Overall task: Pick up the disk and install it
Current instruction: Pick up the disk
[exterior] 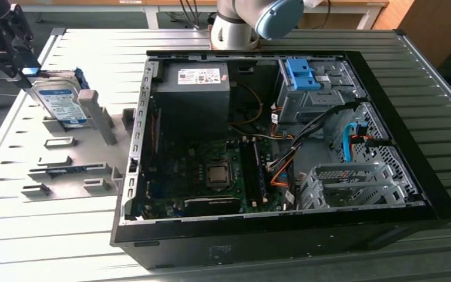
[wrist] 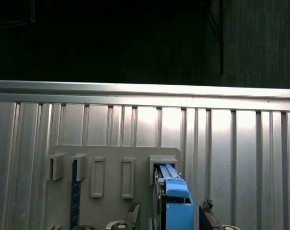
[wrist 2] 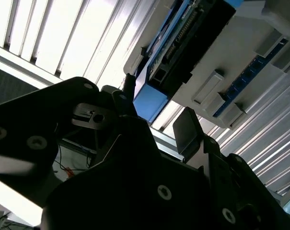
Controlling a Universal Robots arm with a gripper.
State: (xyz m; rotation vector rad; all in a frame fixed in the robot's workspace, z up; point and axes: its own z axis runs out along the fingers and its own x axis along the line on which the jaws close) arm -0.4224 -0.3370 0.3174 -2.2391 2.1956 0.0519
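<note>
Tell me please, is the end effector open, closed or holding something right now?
End effector: open, its two tips apart on either side of the hard drive, not gripping it.

The disk (exterior: 59, 101), a flat silver-grey hard drive with a blue-and-white label on its broad face and blue plastic rails along its edges, stands on edge, tilted slightly, held in an end slot of the grey slotted rack (exterior: 77, 167).

The exterior view stares down from high up, whole flat light-grey slotted plastic rack (exterior: 14, 170) included; both wrist views sit close above that same rack, second one slanted.
</note>
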